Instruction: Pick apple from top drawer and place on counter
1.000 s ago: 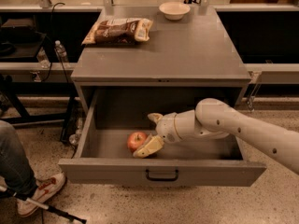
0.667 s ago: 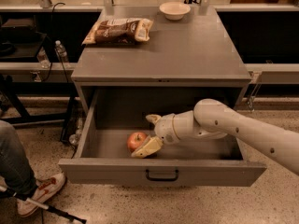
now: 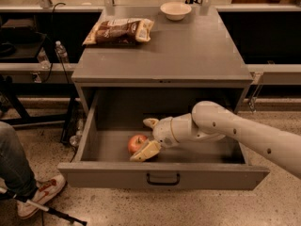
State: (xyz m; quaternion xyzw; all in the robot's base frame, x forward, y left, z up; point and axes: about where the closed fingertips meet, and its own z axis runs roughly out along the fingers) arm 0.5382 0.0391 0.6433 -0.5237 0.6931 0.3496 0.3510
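Inside the shallow grey metal top drawer (image 3: 117, 175), the round red apple (image 3: 136, 143) sits on the flat floor. The cream end effector (image 3: 141, 139) gapes wide around it, its lower finger (image 3: 146, 151) touching the apple. On the matte grey bench (image 3: 188, 51) lie a crinkled snack bag (image 3: 120, 30) and a round pale bowl (image 3: 175, 10).

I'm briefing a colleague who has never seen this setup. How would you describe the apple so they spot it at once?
Find the grey cabinet's pulled-out top drawer below the counter. On its floor, near the front, lies the apple, beside the open end effector. It is the only small, round, red thing; the snack bag and bowl sit up on the counter.
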